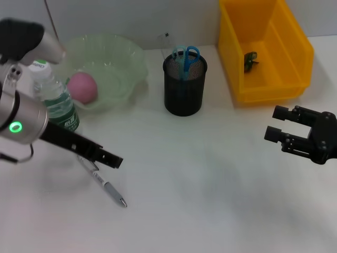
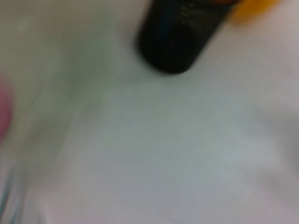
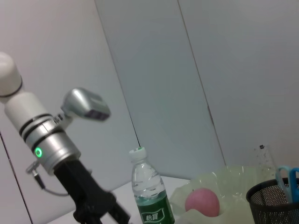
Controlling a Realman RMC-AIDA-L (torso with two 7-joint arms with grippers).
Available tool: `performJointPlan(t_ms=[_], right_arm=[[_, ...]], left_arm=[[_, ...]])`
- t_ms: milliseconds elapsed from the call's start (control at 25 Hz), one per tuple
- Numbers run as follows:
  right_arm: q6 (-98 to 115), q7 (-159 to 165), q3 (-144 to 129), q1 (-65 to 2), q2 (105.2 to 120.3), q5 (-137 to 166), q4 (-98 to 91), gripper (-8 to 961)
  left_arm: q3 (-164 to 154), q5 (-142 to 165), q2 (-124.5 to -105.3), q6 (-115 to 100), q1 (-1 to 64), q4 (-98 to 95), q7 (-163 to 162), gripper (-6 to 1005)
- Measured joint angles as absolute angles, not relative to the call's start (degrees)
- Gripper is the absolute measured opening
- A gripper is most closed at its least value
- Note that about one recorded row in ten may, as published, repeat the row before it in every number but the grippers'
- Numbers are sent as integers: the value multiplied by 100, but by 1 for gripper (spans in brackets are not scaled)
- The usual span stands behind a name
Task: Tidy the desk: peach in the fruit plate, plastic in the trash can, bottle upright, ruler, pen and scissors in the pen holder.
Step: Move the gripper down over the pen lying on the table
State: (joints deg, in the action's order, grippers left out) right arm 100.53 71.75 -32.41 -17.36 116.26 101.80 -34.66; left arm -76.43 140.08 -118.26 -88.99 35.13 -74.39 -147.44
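Inspection takes the black mesh pen holder (image 1: 183, 84) as its reference point on the white desk (image 1: 210, 184). Blue-handled scissors (image 1: 187, 59) stand inside it, and a clear ruler (image 1: 167, 45) rises at its back rim. To the holder's left sits the pale green fruit plate (image 1: 113, 66) with the pink peach (image 1: 82, 87) resting in it. A water bottle (image 1: 52, 97) with a green label stands upright just beyond that plate's left edge. To the holder's right, the yellow trash can (image 1: 266, 50) contains a small dark scrap (image 1: 250, 60). One pen (image 1: 108, 187) lies flat on the desk, well in front of the holder and to its left. Above the pen's far end hovers the left gripper (image 1: 108, 157); its fingers are parted. Right gripper (image 1: 279, 125) hangs forward and right of the holder, fingers spread, holding nothing.
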Motion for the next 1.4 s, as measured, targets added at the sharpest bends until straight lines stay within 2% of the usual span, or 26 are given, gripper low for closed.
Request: performJointPlan(t_ms=[160, 200, 440, 480, 720, 920, 1160, 1400], right_arm=[[10056, 7187, -3225, -1724, 11631, 10157, -3466, 682], [10054, 7190, -3225, -1728, 11636, 10154, -3465, 682], [9894, 7559, -3226, -1816, 11616, 10159, -3470, 682], [9873, 7668, -3226, -1835, 11602, 10157, -3476, 682], [9709, 8015, -3222, -1901, 11577, 10162, -3503, 681], [9542, 8286, -3218, -1952, 11522, 10155, -3480, 681], [9327, 8543, -3209, -2019, 11488, 10134, -3428, 681], [9208, 8558, -3133, -2009, 11571, 10131, -3415, 681]], left_arm=[[-7623, 14009, -11820, -9197, 3801, -7533, -13209, 837], [-7723, 14122, -11837, -9405, 4059, -7461, -12052, 837], [-7810, 14169, -11861, -9599, 4366, -7279, -11027, 837], [-7970, 14097, -11885, -9801, 4596, -7251, -10516, 837], [-9141, 14399, -11900, -9182, 4389, -7897, -10271, 829], [-9152, 14410, -11877, -9229, 4368, -7903, -9547, 673], [-9229, 14667, -11870, -9550, 4517, -7910, -8328, 716], [-9487, 14817, -11839, -9502, 4516, -7868, -7412, 766]])
